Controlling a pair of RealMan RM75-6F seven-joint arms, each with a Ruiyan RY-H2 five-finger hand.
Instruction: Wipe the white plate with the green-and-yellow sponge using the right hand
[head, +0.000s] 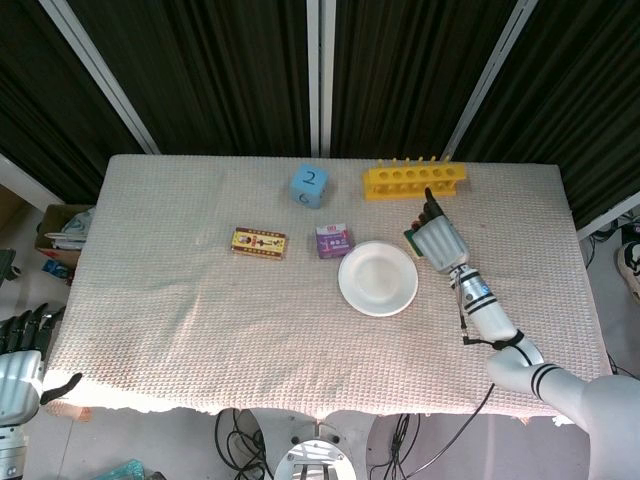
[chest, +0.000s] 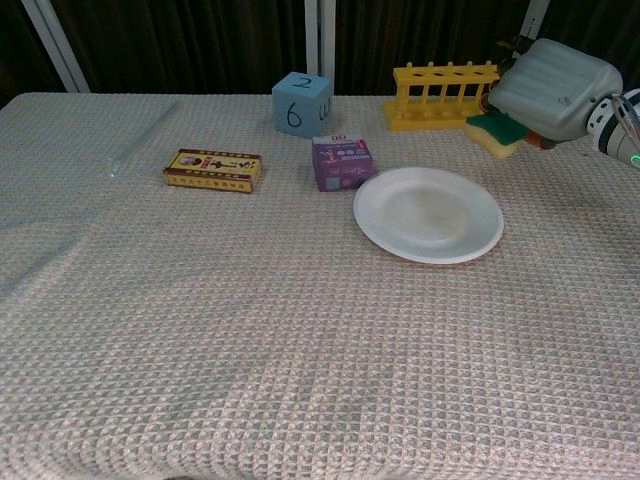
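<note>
Showing 2, 6, blue cube (chest: 302, 103), sponge (chest: 497, 132) in right hand (chest: 553, 85)
</note>
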